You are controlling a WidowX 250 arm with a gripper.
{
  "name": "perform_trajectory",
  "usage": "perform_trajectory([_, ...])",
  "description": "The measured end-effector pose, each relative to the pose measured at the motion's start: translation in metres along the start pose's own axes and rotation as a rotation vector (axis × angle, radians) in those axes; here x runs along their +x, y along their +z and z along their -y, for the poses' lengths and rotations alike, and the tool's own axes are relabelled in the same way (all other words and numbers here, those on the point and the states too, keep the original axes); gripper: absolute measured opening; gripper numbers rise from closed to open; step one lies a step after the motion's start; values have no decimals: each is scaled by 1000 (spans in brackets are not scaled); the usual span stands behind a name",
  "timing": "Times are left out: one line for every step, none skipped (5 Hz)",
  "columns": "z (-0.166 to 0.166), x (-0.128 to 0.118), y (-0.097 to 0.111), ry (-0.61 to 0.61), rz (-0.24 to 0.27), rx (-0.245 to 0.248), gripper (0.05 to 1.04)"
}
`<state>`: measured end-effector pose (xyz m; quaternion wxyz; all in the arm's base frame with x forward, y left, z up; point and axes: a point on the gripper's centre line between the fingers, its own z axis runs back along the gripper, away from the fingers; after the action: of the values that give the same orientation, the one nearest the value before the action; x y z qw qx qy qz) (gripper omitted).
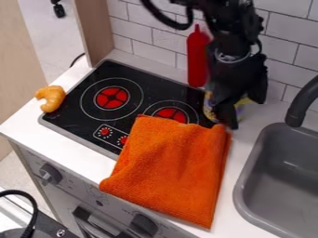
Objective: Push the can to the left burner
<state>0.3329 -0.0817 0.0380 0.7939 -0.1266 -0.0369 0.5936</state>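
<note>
My end effector hangs over the cooktop's back right corner, whether open or closed I cannot tell. The can stands right behind it, partly hidden (my own bulk is to blame), near the counter's back edge.

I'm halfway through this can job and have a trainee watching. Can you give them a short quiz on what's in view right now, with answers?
1. True or false: the can, close by the gripper, stands on the left burner.

2. Multiple choice: what partly covers the right burner?
a) a pan lid
b) an orange cloth
c) a sponge

3. Fill in the blank: the red thing standing upright near the tiled wall is a ____.

Key: 1. false; 2. b; 3. bottle
</note>
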Motion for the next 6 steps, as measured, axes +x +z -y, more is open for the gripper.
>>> perform_trajectory([16, -3, -8, 121, 19, 36, 1000])
perform_trajectory([23, -3, -14, 268, 92, 33, 1000])
perform_trajectory([29, 0, -17, 385, 144, -53, 1000])
perform_trajectory([31, 4, -26, 492, 166, -65, 1000])
perform_trajectory([38, 10, -27, 556, 252, -76, 1000])
perform_trajectory([40, 21, -28, 523, 210, 15, 1000])
